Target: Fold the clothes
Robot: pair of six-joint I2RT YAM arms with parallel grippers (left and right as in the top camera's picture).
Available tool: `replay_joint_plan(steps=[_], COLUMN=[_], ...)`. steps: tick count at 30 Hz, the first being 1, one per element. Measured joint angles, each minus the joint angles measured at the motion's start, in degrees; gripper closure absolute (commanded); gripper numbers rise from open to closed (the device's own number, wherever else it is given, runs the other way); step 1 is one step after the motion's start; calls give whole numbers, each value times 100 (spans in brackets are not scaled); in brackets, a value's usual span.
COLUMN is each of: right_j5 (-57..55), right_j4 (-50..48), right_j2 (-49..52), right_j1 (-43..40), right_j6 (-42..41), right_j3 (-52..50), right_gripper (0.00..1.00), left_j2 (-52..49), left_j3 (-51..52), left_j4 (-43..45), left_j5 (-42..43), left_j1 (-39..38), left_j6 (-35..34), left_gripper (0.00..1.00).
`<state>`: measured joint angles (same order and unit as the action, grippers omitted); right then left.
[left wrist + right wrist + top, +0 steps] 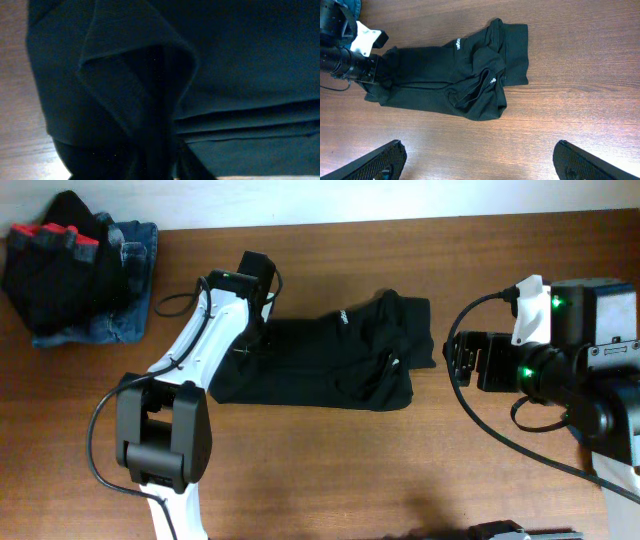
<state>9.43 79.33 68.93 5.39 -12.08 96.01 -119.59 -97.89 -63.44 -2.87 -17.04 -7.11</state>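
The plain black top (330, 365) lies crumpled and partly folded in the middle of the wooden table, with a small white label (395, 363) near its right end. My left gripper (258, 330) is at the top's left edge, partly open around a raised fold of the fabric. In the left wrist view the black cloth (240, 60) fills the frame and runs into the jaws (155, 170). The right wrist view shows the whole top (435, 70) and the left gripper (382, 80) on it. My right gripper (458, 362) is open and empty over bare wood right of the top (480, 165).
A pile of other clothes (75, 265), black with red trim on blue denim, lies at the back left corner. The left arm's base (165, 440) stands at the front left. The right arm's body (580, 360) and cables fill the right side.
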Motion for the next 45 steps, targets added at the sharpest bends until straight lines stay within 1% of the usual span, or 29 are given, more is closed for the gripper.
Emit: replay_joint_plan(steps=[1,12,18,26,28,30,32,33,36,38,45], right_j5=[0,0,0,0,-2,0,-2,0,-2,0,0], right_j4=[0,0,7,50,63,87,96,101,94,87,133], right_j2=[0,0,0,11,31,66,90,92,92,94,94], right_j1=[0,0,0,0,0,0,0,0,0,0,0], right_j6=[2,2,0,0,0,0,0,-2,0,0,0], right_j3=[0,0,0,0,0,0,0,0,0,0,0], right_gripper=[1,1,1,1,1,1,1,1,1,1,1], left_j2=[0,0,0,-7,-44,-107,-181,-201,-214,-214,-214], left_j3=[0,-20,-240,-295,-297,-295,-295,-295,-295,-295,-295], left_j4=[4,120,22,-435,-671,-925,-1145,-1215,-1316,-1314,-1239], left_j5=[28,162,229,232,232,236,251,267,385,448,461], left_j1=[-9,-70,-70,-70,-70,-70,-70,-70,-68,-70,-68], left_j6=[4,-15,-15,-15,-24,-50,-92,-111,-107,-103,-103], left_gripper=[1,1,1,1,4,11,25,34,81,99,99])
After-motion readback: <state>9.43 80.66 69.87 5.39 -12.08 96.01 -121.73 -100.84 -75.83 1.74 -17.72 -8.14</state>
